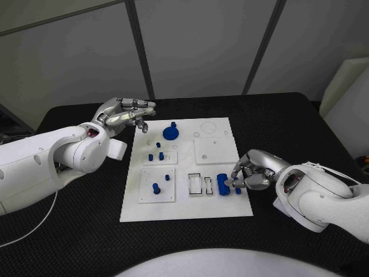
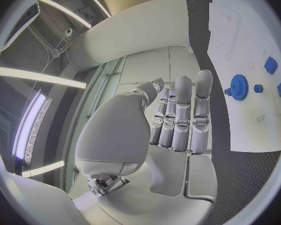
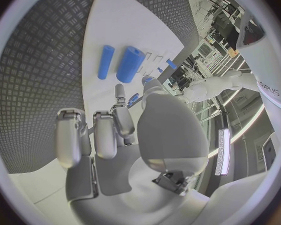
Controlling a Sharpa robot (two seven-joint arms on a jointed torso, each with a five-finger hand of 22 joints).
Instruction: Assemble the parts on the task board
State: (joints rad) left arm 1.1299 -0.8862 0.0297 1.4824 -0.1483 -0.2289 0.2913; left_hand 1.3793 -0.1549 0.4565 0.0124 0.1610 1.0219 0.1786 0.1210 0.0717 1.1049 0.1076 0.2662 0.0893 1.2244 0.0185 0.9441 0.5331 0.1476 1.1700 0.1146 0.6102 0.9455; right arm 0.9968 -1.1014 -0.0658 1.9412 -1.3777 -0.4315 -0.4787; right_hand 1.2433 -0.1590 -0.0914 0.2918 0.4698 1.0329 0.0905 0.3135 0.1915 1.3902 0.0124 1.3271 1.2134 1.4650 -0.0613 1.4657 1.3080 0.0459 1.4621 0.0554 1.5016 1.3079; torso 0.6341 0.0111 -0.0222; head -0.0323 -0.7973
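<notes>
The white task board (image 1: 218, 208) lies mid-table. A blue gear (image 1: 170, 133) (image 2: 238, 87) sits at its far end, with small blue pegs (image 1: 156, 156) (image 2: 271, 64) just nearer. A thick blue cylinder (image 1: 223, 183) (image 3: 129, 64) lies at the board's right side, with a thinner blue piece (image 3: 105, 61) beside it. My right hand (image 1: 252, 171) (image 3: 115, 130) hovers at the board's right edge, fingers loosely curled just short of the cylinder, holding nothing. My left hand (image 1: 126, 112) (image 2: 178, 115) hangs over the board's far left corner, fingers straight, empty.
Two empty white slots (image 1: 201, 184) sit left of the thick cylinder. Two more blue pegs (image 1: 155, 187) stand on a raised square near the front left. A plain raised square (image 1: 214, 150) lies at centre right. Black table (image 1: 68, 231) surrounds the board.
</notes>
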